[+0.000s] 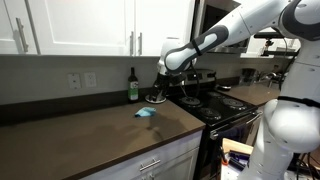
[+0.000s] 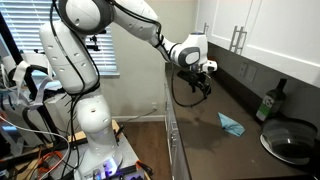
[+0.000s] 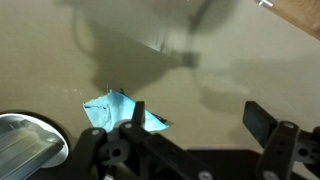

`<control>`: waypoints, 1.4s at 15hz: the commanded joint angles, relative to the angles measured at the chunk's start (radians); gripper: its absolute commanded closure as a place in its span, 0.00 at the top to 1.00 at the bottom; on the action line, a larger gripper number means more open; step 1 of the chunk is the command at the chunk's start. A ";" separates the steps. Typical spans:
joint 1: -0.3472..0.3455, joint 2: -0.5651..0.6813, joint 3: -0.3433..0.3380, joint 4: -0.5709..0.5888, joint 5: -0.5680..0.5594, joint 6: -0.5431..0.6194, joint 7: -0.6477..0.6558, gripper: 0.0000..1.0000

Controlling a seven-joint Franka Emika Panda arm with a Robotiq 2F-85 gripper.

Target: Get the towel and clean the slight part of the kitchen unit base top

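Observation:
The towel is a small light-blue cloth lying crumpled on the dark brown kitchen unit base top. My gripper hangs in the air above the counter, apart from the towel, pointing down. In the wrist view the gripper is open with a corner of the towel and bare counter between its fingers. The towel lies just beside the left finger in that view, partly hidden behind it.
A dark green bottle stands by the back wall. A round dark pan sits past the towel, and the black stove adjoins the counter. White cabinets hang overhead.

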 commanded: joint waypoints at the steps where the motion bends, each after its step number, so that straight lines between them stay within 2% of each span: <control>1: -0.018 0.096 -0.005 0.024 0.021 0.122 -0.005 1.00; 8: -0.051 0.292 -0.027 0.107 0.033 0.292 -0.028 1.00; 12: -0.075 0.379 -0.023 0.177 0.047 0.338 -0.032 1.00; 21: -0.138 0.538 0.023 0.410 0.155 0.147 -0.068 1.00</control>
